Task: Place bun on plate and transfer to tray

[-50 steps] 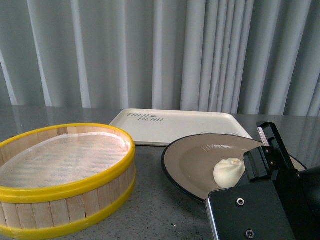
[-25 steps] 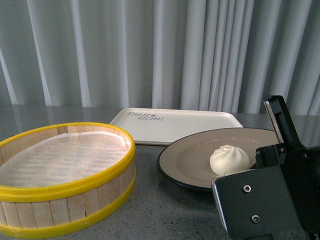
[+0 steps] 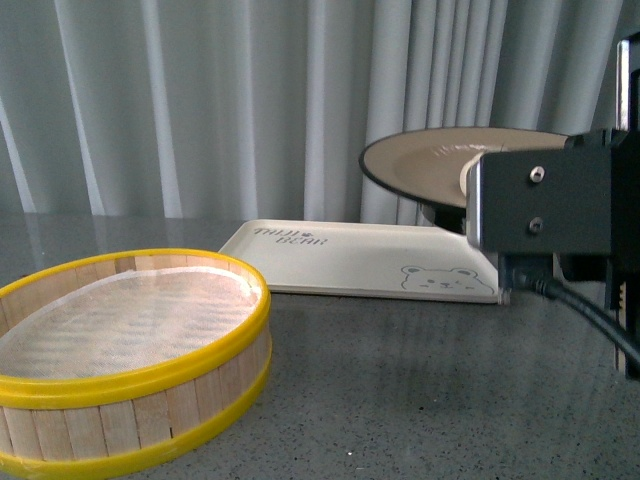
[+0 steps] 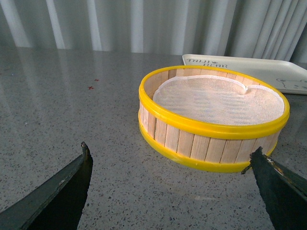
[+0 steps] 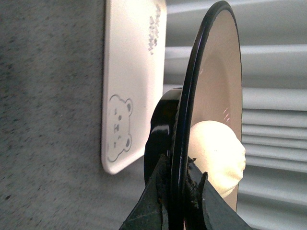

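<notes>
1. The wide round taupe-grey plate with a thin black rim (image 3: 420,158) hangs level in the air at 2 o'clock of the front view. It is well clear of the grey speckled table (image 3: 400,400).
2. The right gripper (image 5: 176,179) pinches this plate at its edge. The two dark fingers are pressed together on the rim, one on the upper face and one on the underside beside the dark foot.
3. The small cream-white steamed bun with a pleated top (image 5: 217,153) sits inside the plate, close to the pinched stretch of rim. In the front view only a sliver of it shows, at the plate's 3 o'clock, past the black gripper body.
4. The flat rectangular cream-white plastic tray (image 3: 350,262) lies on the table at 6 o'clock below the plate in the front view, with open air between them. Dark lettering sits toward its 10 o'clock corner and a bear drawing toward its 4 o'clock corner. Whether the plate is straight over the tray I cannot tell.
5. A round wooden steamer basket with yellow rims (image 3: 130,415) stands at 8 o'clock of the front view, lined with white cloth (image 3: 120,315). The tray lies at its 1 o'clock, apart from it.
6. The left gripper (image 4: 171,149) is spread wide and empty, its dark fingers (image 4: 62,191) low over the table. The basket is ahead of it, toward 1 o'clock.
7. A pale pleated curtain (image 3: 200,100) fills the background.
</notes>
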Tool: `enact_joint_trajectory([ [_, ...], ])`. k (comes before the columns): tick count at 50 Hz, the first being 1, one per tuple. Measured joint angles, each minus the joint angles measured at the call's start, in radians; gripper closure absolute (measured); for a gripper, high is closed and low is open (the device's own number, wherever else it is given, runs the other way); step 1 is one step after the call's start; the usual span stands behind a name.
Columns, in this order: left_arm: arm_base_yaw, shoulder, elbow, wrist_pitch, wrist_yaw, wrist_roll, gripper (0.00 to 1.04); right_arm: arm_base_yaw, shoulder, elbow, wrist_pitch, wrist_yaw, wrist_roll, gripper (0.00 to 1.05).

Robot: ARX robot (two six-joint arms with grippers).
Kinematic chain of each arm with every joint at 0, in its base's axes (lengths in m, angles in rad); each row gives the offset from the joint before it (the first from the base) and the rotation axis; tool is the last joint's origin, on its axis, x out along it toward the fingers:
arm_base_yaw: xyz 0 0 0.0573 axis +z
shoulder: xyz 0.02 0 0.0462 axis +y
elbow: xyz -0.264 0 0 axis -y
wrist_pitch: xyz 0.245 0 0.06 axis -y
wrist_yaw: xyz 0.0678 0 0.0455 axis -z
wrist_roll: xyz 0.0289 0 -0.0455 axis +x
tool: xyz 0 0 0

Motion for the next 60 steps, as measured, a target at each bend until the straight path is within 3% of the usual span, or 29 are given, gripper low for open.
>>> enact_joint_trajectory([
  [8, 0.000, 0.000, 0.000, 0.000, 0.000, 0.000, 0.07, -0.046, 0.060, 0.093, -0.012, -0.129, 0.085, 1.02],
  [20, 0.000, 0.000, 0.000, 0.000, 0.000, 0.000, 0.07, -0.091, 0.203, 0.253, -0.087, -0.238, 0.090, 1.02],
  [36, 0.000, 0.000, 0.000, 0.000, 0.000, 0.000, 0.07, -0.144, 0.419, 0.529, -0.249, -0.260, 0.036, 1.02],
  [60, 0.000, 0.000, 0.000, 0.000, 0.000, 0.000, 0.07, -0.159, 0.678, 0.804, -0.355, -0.270, -0.024, 1.02],
])
